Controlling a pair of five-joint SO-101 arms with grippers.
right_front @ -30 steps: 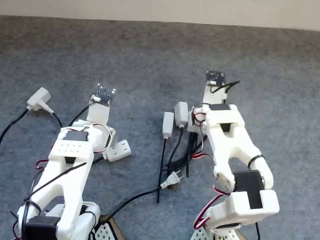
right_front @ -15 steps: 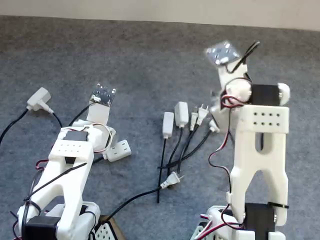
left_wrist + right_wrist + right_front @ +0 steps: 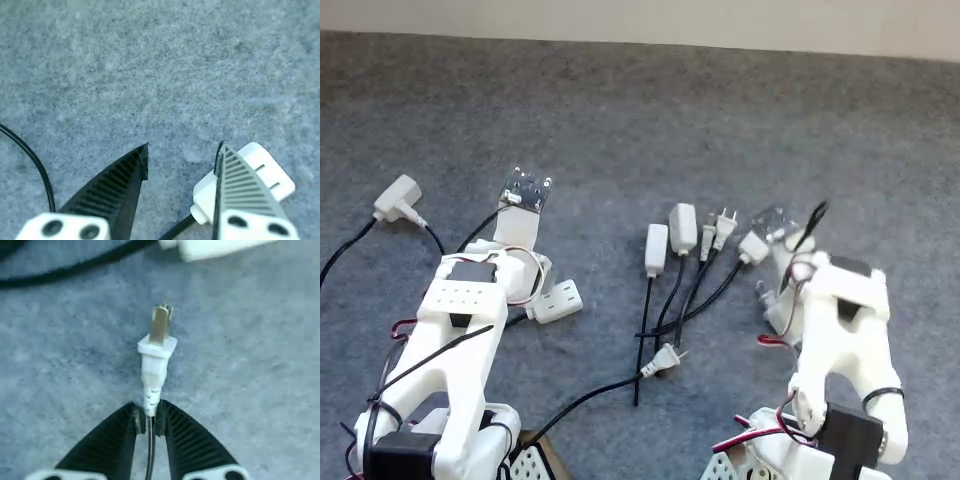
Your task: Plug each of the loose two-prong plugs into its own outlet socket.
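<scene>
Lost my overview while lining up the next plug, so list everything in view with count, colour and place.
Grey carpeted table top: one, grey, under everything.
White socket blocks on black cords: five, white; far left, left of centre, three mid-table.
Loose white two-prong plugs: three, white; two mid-table, one nearer the arm bases.
Held white two-prong plug: one, white, rear end pinched in the right tool.
Left tool: one, black fingers, open, beside a socket block.
Right tool: one, black fingers, shut.
Arms: two, white, left, right.
</scene>
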